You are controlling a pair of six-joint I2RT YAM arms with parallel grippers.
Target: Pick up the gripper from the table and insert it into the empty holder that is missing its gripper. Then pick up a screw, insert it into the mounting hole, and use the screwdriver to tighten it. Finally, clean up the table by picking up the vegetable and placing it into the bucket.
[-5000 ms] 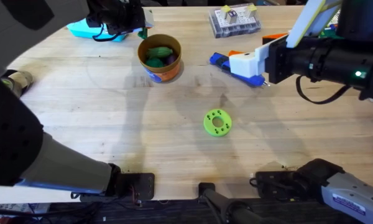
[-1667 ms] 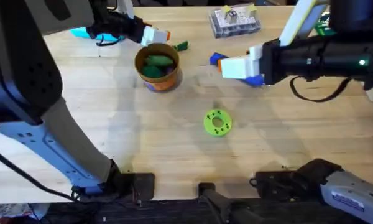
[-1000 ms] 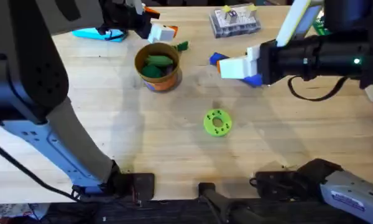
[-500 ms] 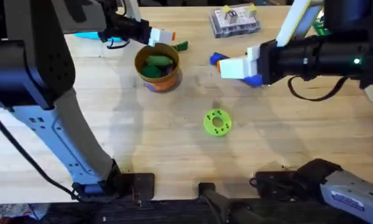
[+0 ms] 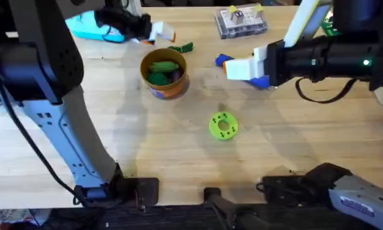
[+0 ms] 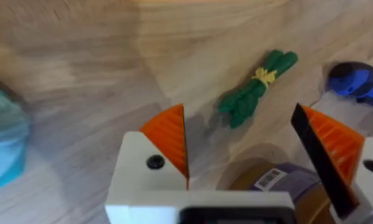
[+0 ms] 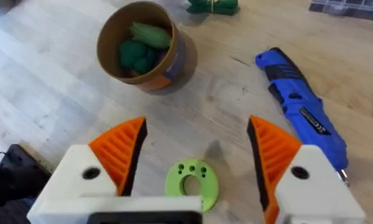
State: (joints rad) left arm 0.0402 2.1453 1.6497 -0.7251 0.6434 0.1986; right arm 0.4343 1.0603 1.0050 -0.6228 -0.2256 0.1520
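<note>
The vegetable (image 5: 180, 47), small and dark green with a yellow tie, lies on the table just behind the bucket (image 5: 164, 72). The yellow-orange bucket holds other green toy pieces. My left gripper (image 5: 159, 32) hovers open a little to the left of the vegetable, which lies ahead between the orange pads (image 6: 169, 134) in the left wrist view (image 6: 256, 88). My right gripper (image 5: 233, 69) is open and empty above the blue screwdriver (image 5: 262, 82), which also shows in the right wrist view (image 7: 301, 109). The holder is out of view.
A bright green disc with holes (image 5: 223, 125) lies mid-table. A clear parts box (image 5: 240, 20) stands at the far edge and a cyan object (image 5: 89, 25) at the far left. The near half of the table is bare wood.
My left gripper has barely shifted and stays just past the bucket's far rim. The vegetable, the bucket and the right arm stay where they were.
</note>
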